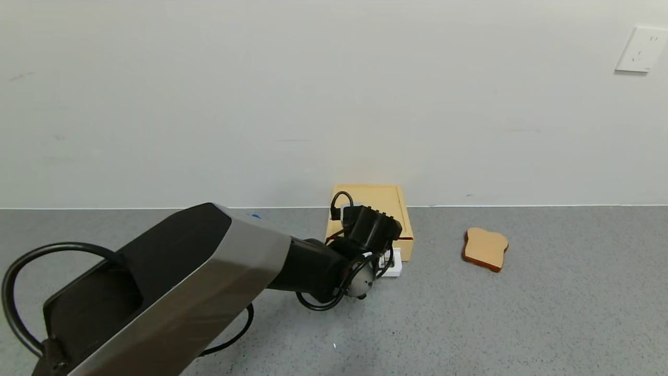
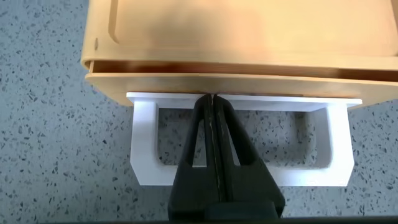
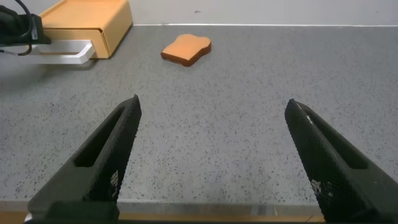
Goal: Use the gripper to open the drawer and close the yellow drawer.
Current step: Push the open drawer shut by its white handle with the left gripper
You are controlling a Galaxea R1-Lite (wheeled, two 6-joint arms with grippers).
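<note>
My left gripper (image 2: 213, 102) had its two narrow black fingers (image 2: 200, 134) pressed flat together, nothing held between them. The tips reached over the white loop handle (image 2: 144, 146) and met the front of the drawer (image 2: 186, 78), roughly midway along it. I couldn't tell whether they were actually pushing on the wood or only touching it.

From the head camera the left gripper (image 1: 383, 256) sat low at the near edge of the yellow box casing (image 1: 389, 201), with the arm's grey-and-black forearm (image 1: 172, 287) filling the lower left of my view and its black cables (image 1: 334, 300) looped under the wrist. The drawer looked fully, or almost fully, inside its casing, only the white handle sticking out over the speckled grey tabletop (image 1: 522, 324). The casing stood against the white wall (image 1: 261, 104).

To the right of the drawer, well apart, a toast slice (image 1: 485, 249) lay flat on the table.

My right gripper (image 3: 211, 155) hung over bare tabletop nearer to me, jaws spread wide and holding nothing.
</note>
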